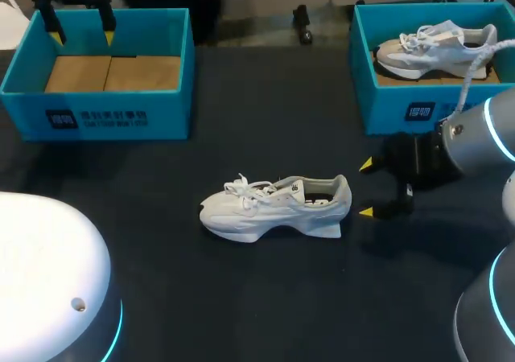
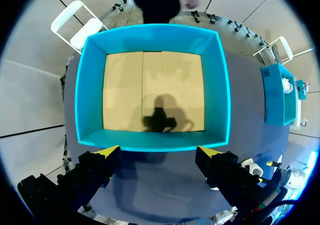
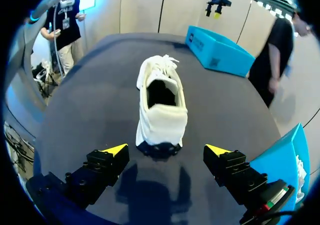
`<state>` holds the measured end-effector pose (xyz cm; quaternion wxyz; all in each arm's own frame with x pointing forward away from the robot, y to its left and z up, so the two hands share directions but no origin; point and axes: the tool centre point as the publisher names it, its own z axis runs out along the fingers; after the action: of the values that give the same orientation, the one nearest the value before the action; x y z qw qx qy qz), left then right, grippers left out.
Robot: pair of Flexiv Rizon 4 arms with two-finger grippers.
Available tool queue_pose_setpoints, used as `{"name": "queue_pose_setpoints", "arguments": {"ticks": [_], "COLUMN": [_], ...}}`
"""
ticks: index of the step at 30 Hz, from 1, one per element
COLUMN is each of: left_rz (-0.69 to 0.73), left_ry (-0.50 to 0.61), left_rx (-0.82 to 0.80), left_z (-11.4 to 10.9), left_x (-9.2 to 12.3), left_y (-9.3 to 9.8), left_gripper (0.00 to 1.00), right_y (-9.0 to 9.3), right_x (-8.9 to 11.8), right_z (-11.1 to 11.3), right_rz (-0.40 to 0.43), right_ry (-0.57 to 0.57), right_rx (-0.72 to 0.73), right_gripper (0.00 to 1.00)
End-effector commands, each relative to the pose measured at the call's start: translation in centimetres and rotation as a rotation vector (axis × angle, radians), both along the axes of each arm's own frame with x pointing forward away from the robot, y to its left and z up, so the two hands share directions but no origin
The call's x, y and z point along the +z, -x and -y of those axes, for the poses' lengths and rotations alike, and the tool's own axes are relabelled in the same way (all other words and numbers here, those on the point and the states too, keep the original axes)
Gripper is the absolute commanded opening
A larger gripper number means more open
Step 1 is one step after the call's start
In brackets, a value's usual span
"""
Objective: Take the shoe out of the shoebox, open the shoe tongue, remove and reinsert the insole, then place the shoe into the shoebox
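My right claw [image 1: 367, 188] is hanging low over the desk [image 1: 265, 298]. Its two yellow tips [image 1: 366, 165] are spread wide apart and are pinching nothing.

The shoe [image 1: 273, 207] is sitting just in front of it, near but not touching. Seen from above, the claw is at the shoe's 3 o'clock side. The shoe's long line is running from 3 o'clock to 9 o'clock, with the heel [image 1: 339, 195] by the claw and the toe [image 1: 211, 213] pointing to 9 o'clock. In the right wrist view the heel is facing the claw straight ahead, in line with the gap between the tips. I am thinking a straight push forward would bring a tip to each side of the heel.

The shoe is standing on its sole [image 1: 265, 233] in the middle of the desk, outside both boxes. It is white all over, and the sole is getting thicker under the heel. Its mouth is looking dark inside, and I cannot tell if the insole is in. White laces [image 1: 245, 188] are lying bunched toward the front.

Farther off, between 1 and 2 o'clock from the shoe, a blue shoebox [image 1: 402, 109] is holding a second pale shoe [image 1: 434, 48]. At about 10 o'clock, well apart, the other blue shoebox [image 1: 105, 113] is showing its brown floor. My left claw [image 1: 81, 32] is hanging above it, tips spread, holding nothing. The right arm is much nearer, so I am guessing the next move is its job.
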<state>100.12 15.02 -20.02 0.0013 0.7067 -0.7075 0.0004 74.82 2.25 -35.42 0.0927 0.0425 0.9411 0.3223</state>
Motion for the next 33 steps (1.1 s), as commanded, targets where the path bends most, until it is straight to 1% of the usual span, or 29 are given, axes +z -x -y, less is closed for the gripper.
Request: {"name": "queue_pose_setpoints", "arguments": {"ticks": [1,6,13,21,33], "left_rz": [0.002,0.002,0.002,0.002,0.002], "left_ry": [0.000,0.000,0.000,0.000,0.000], "left_rx": [0.000,0.000,0.000,0.000,0.000], "left_z": [0.0,0.0,0.0,0.0,0.0], "left_x": [0.0,0.0,0.0,0.0,0.0], "left_y": [0.1,0.1,0.1,0.1,0.1], "left_gripper": [1.00,1.00,1.00,1.00,1.00], "right_y": [-0.4,-0.7,-0.9,-1.2,-1.5], "right_x": [-1.4,-2.2,-3.0,-2.9,-3.6], "right_z": [0.4,0.5,-0.5,-2.0,-3.7], "right_rz": [0.014,0.016,0.015,0.020,0.029], "right_ry": [-0.083,-0.093,-0.116,-0.125,-0.151], "right_rx": [0.019,0.027,0.011,0.010,0.011], "right_gripper": [1.00,1.00,1.00,1.00,1.00]}}
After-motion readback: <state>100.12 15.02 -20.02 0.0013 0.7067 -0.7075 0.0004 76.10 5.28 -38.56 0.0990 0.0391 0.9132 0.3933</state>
